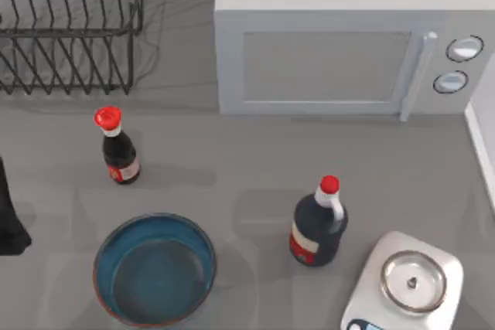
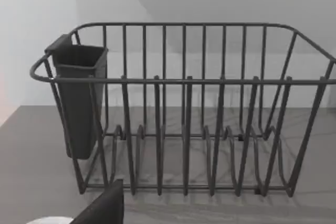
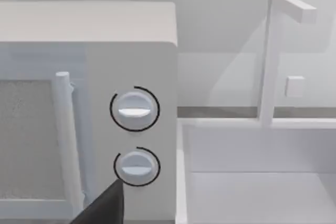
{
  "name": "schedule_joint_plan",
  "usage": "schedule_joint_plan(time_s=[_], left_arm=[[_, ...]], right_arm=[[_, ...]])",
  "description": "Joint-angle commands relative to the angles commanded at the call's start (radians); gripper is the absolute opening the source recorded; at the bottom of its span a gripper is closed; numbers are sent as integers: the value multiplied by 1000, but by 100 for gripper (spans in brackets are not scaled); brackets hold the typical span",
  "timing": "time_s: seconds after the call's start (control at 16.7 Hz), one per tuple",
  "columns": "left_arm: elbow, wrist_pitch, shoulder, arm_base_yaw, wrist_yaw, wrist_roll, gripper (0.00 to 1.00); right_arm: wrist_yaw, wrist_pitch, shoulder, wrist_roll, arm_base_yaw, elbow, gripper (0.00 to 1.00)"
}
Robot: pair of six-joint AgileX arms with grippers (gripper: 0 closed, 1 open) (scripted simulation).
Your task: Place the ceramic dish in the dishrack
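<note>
We have not yet started the grasp: the ceramic dish (image 1: 155,270) lies on the desk (image 1: 232,183) at the front left, well apart from the dishrack (image 1: 69,28) at the back left. Our left arm (image 1: 9,214) waits at the left edge; its gripper state we cannot tell. Next we must reach the dish rim, avoiding the small soy sauce bottle (image 1: 117,147) between dish and rack.

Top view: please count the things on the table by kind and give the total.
Bottles: 2, a small one and a larger one
Ceramic dish: 1
Dishrack: 1
Microwave: 1
Scale: 1
Total: 6
</note>
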Motion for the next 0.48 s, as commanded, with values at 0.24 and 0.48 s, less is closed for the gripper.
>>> schedule_joint_plan(time_s=[0.24, 0.48], left_arm=[[31, -29, 32, -21, 1, -19, 100], [210, -181, 223, -131, 4, -124, 100]], right_arm=[[0, 0, 0, 0, 0, 0, 100], [0, 0, 0, 0, 0, 0, 100]])
